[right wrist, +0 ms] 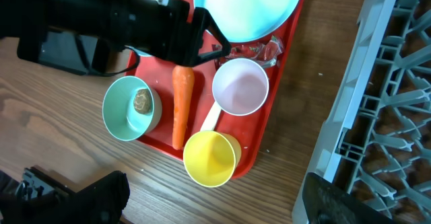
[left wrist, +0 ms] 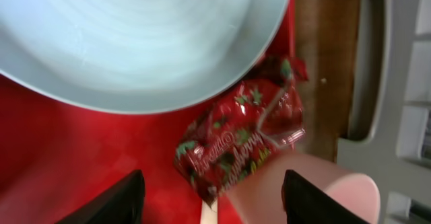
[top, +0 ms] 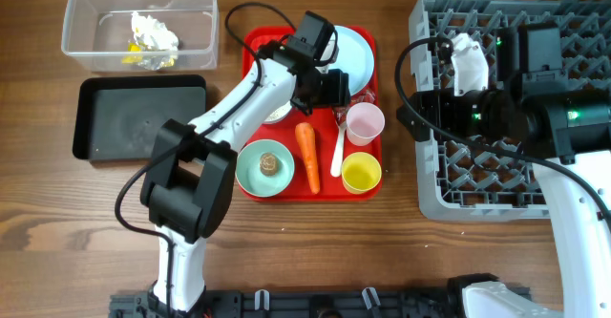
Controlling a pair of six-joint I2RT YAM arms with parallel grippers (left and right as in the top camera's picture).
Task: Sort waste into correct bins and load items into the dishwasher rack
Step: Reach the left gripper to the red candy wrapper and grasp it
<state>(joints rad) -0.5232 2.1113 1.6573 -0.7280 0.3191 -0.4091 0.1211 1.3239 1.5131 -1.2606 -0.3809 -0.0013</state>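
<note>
Red wrapper (left wrist: 239, 140) noted on red tray (left wrist: 60, 163), tucked between pale blue plate (left wrist: 135, 35) and pink cup (left wrist: 316, 190). Left gripper (left wrist: 214, 194) partly open and closing, empty, just above (wrapper's long axis slanted across the fingers).

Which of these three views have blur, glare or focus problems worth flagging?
Overhead: sharp and evenly lit. Left wrist: the plate fills the top, soft and out of focus, while the red wrapper is clearer. Right wrist: the yellow cup is sharp, but the dark jaws at the bottom edge are blurred.
</note>
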